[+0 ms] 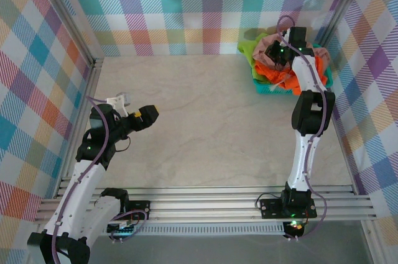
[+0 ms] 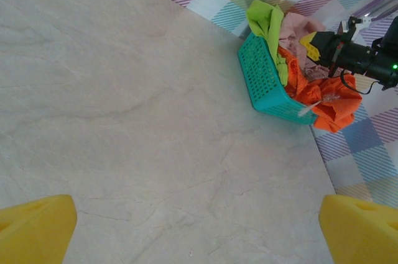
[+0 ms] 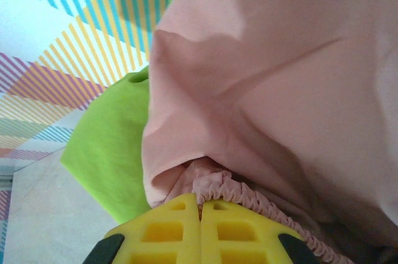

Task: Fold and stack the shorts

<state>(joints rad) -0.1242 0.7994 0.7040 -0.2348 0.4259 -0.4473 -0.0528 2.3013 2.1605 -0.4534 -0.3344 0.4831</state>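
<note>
One pair, pink shorts point(image 3: 280, 90), waistband pinched in closed right pincer point(image 3: 200, 207); left pincer point(image 2: 199, 227) wide, empty.

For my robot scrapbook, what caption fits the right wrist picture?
Right gripper pinches the pink shorts by their gathered waistband, green shorts alongside.

We see a white left arm point(image 1: 78, 183) and right arm point(image 1: 303, 152), black joints point(image 1: 313, 112), purple cables point(image 1: 283, 20) and yellow fingers point(image 3: 168, 233).

- Past the right claw point(image 3: 200, 209), the pink shorts point(image 3: 280, 77) run off your frame's top and right edges.
- Seen from above, the orange shorts point(image 1: 278, 79) hide part of the basket point(image 1: 263, 89).
</note>
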